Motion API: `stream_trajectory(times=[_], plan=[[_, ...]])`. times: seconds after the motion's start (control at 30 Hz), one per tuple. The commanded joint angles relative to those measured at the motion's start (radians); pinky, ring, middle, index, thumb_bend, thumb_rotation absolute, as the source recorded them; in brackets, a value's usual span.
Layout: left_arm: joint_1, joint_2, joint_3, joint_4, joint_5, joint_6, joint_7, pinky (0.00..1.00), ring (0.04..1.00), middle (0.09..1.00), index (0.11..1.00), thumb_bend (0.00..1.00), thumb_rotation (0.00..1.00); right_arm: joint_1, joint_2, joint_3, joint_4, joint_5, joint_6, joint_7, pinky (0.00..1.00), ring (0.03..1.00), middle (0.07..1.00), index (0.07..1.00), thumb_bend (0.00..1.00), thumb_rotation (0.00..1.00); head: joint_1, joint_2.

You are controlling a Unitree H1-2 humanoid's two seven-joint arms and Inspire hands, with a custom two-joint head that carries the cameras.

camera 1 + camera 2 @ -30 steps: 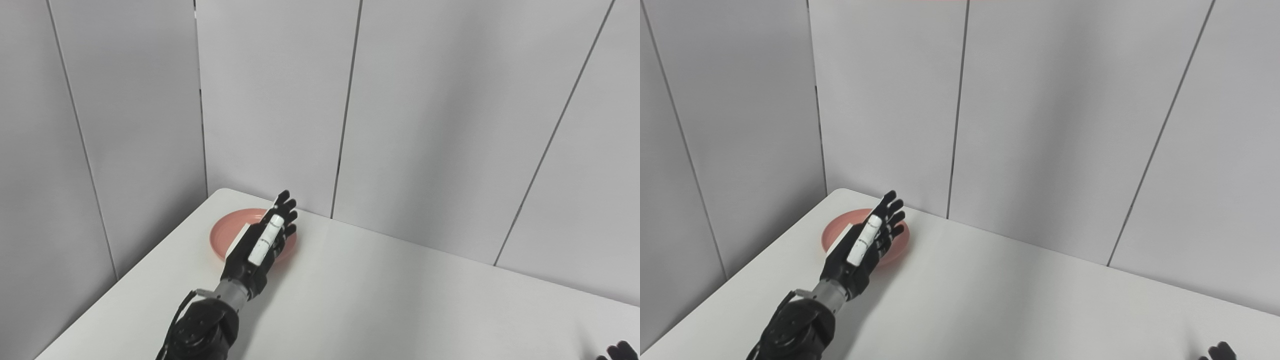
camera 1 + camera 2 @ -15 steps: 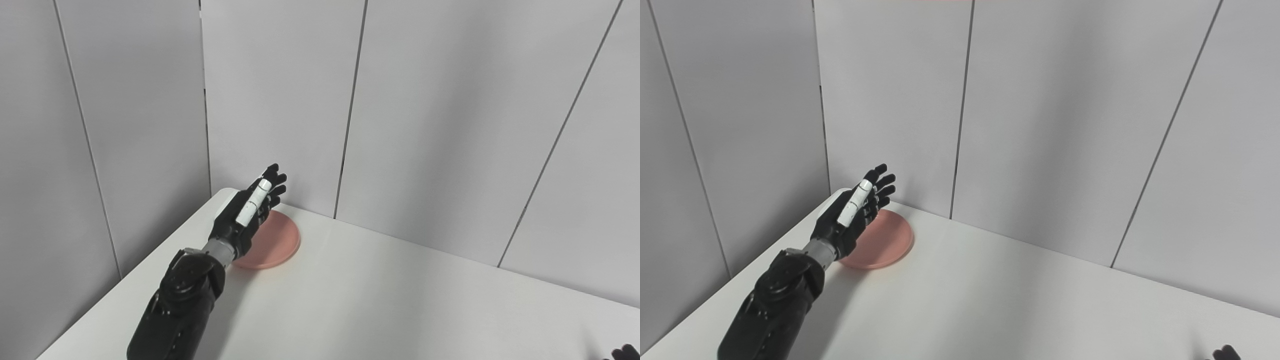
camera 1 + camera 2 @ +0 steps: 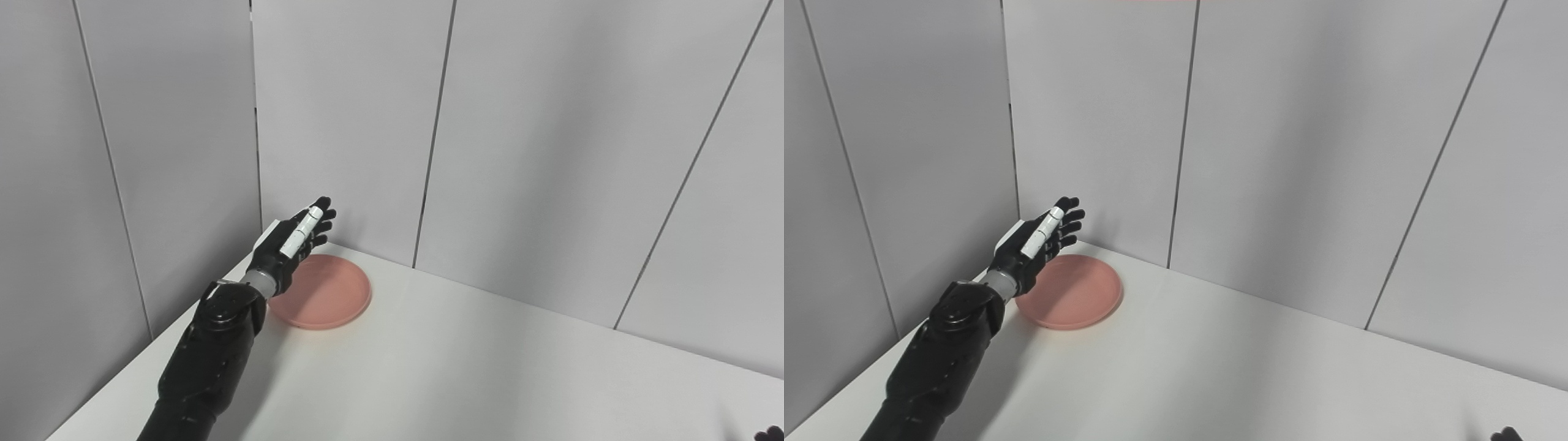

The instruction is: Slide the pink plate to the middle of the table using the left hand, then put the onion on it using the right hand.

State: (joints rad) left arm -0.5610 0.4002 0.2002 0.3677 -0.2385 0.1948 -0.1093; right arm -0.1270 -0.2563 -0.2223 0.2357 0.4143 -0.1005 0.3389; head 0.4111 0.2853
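While the pink plate [image 3: 321, 291] sits flat in the far left corner of the desk [image 3: 465, 367], well away from the middle, the left robot hand [image 3: 293, 244] hovers above its far left rim with fingers spread and holding nothing. No part of it touches the plate.

A push from this spot could go wrong if the fingers come down on the rim rather than behind it; the shallow plate might tip or skid off line. The wall panels [image 3: 343, 122] stand close behind hand and plate, so there is little room to get behind the rim.

Only a dark fingertip of the right robot hand [image 3: 1505, 435] shows at the near right edge; its state cannot be told. No onion is in view.
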Motion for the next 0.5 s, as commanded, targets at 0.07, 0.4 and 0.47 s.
stream_trajectory(times=[0.07,0.4,0.47], plan=[[-0.118,0.048,0.014,0.056,0.018,-0.095,-0.009,0.97,0.928,0.896,0.881,0.82,0.84,0.144,0.053,0.014,0.125,0.004,0.002,0.016,1.00,1.000,1.000,1.000,0.63,0.95,-0.006,0.001],[-0.207,0.074,0.043,0.295,0.012,-0.216,-0.027,0.93,0.887,0.871,0.877,0.80,0.80,0.153,0.055,0.016,0.117,-0.004,0.004,0.006,1.00,1.000,1.000,1.000,0.62,0.97,-0.011,0.004],[-0.216,0.076,0.049,0.329,0.010,-0.242,-0.026,0.92,0.884,0.866,0.875,0.80,0.80,0.155,0.056,0.016,0.113,-0.004,0.006,0.005,1.00,1.000,1.000,1.000,0.63,0.96,-0.014,0.005]])
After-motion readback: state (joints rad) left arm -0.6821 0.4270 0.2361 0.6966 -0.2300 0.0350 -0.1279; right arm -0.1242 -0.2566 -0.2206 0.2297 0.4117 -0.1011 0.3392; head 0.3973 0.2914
